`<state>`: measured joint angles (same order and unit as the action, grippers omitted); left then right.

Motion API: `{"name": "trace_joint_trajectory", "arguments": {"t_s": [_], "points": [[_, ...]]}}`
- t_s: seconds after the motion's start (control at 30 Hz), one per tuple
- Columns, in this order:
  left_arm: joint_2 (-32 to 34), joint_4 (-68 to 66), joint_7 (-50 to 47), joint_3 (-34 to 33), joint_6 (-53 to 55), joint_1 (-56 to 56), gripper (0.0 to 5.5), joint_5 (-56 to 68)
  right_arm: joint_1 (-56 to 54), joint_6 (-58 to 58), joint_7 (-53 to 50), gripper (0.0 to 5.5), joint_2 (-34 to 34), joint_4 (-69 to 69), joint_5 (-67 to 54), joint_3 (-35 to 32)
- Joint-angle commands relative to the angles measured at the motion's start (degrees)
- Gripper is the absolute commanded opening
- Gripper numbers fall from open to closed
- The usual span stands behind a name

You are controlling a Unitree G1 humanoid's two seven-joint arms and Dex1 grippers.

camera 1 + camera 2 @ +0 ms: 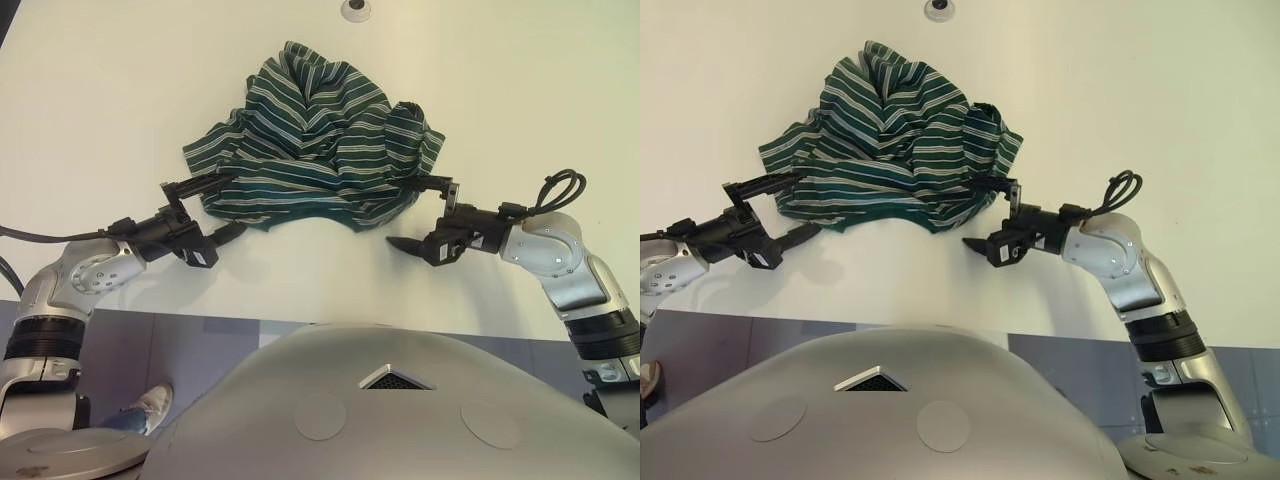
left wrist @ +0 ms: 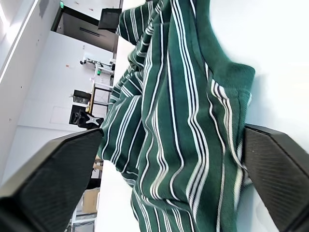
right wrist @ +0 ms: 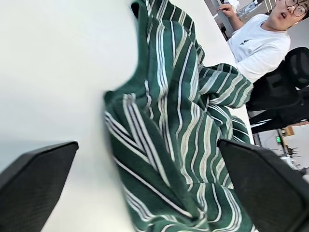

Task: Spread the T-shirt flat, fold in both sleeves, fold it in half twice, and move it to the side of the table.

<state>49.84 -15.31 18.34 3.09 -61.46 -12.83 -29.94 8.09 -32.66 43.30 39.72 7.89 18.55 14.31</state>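
Left eye view shows the green striped T-shirt [image 1: 315, 140] lying in a crumpled heap on the white worktop [image 1: 520, 90], in front of the robot. None of the task looks done: the shirt is not yet spread flat and no sleeve is folded in. The left claw [image 1: 237, 202] and the right claw [image 1: 400, 212] sit at the heap's near corners. Each gapes wide with the shirt's edge between its fingers, clamping nothing. Spreading, both sleeve folds, two halvings and the move aside all remain.
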Motion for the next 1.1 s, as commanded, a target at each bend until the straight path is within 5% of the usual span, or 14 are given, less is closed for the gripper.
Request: {"name": "trace_joint_trajectory", "arguments": {"t_s": [0.03,0.4,0.77,0.97,1.1], "points": [[3.81,-5.03,1.77,4.36,6.51,-4.39,4.22,-11.32,-2.31,1.84,-2.51,5.4,-0.24,-2.43,4.58,0.76],[6.38,-5.72,-0.76,8.48,10.13,-2.36,2.14,-10.9,-2.81,1.72,-3.9,3.34,0.37,-1.02,2.53,1.5],[9.61,10.34,9.13,7.35,19.56,-5.31,0.1,-0.43,-0.41,2.14,-2.84,1.36,2.96,3.54,-3.13,0.17],[9.89,13.13,10.21,6.72,21.59,-6.01,0.0,1.29,-0.53,2.55,-3.25,0.09,3.3,2.93,-3.68,0.24],[9.58,13.82,10.05,6.31,21.25,-5.94,0.0,2.74,-0.8,2.47,-3.49,0.03,3.04,2.27,-4.11,0.16]]}}
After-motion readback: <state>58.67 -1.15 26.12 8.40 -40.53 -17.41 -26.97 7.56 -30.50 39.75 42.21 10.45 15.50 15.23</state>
